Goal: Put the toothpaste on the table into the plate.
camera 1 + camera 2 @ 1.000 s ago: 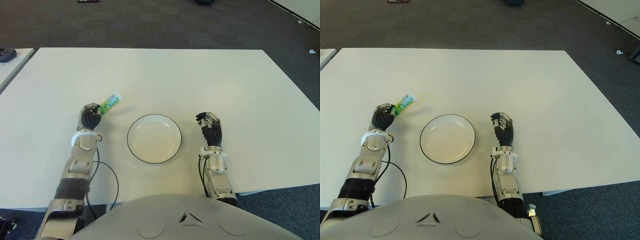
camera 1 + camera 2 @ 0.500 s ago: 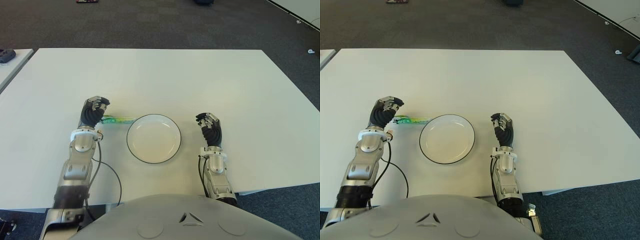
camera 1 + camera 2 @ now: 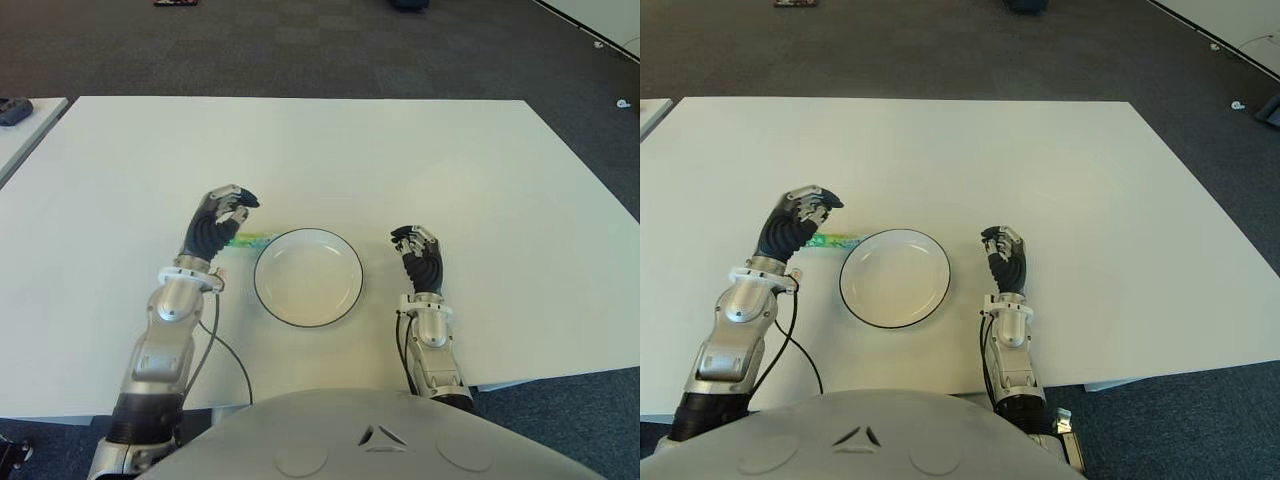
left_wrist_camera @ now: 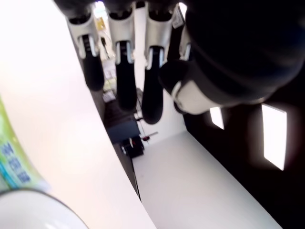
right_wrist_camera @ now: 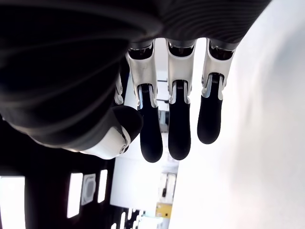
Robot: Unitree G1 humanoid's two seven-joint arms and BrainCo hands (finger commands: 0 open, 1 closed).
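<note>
We have the white table (image 3: pixel 420 150) almost bare, its far half and both side edges well away from the work, so there is open room on every side; the near edge runs close behind both wrists. The plate (image 3: pixel 308 277) sits toward the middle of the near edge, nothing in it. Our left hand (image 3: pixel 217 221) hangs just beyond the plate's left rim, fingers loosely extended and gripping nothing, as its wrist view shows. Our right hand (image 3: pixel 420 256) shows near the plate's right rim, fingers relaxed and holding nothing. The toothpaste (image 3: pixel 247 240) lies flat on the table beneath the left fingertips, its end at the plate's left rim; we cannot tell whether it touches the rim. We judge the placing step unfinished: the tube is outside the plate. The next move calls for regrasping or nudging it rightward over the rim, without shoving the plate.
</note>
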